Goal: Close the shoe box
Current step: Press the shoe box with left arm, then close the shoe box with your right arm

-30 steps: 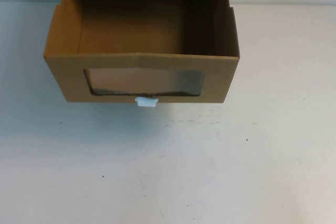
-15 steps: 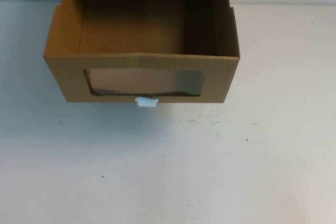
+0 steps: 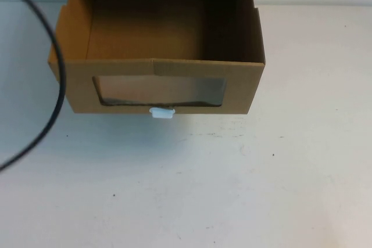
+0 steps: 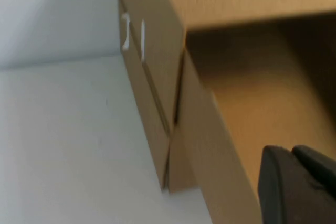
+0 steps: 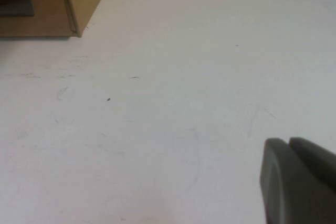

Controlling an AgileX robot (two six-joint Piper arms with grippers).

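The shoe box [image 3: 157, 68] is brown cardboard and stands at the table's far middle, with its drawer pulled out towards me and empty inside. Its front panel has a clear window [image 3: 160, 91] with a small white pull tab [image 3: 162, 112] below it. Neither gripper shows in the high view. In the left wrist view, my left gripper [image 4: 299, 187] is a dark shape close beside the drawer's left side wall [image 4: 210, 129]. In the right wrist view, my right gripper [image 5: 299, 182] hangs over bare table, well away from the box's front corner [image 5: 52, 3].
A black cable [image 3: 58, 85] curves down the left of the high view, across the drawer's left front corner. The white table [image 3: 232, 190] stretches in front of the box. The drawer's outer sleeve [image 4: 157, 51] shows behind the drawer.
A black cable has swung into the high view on the left. The box has not moved.
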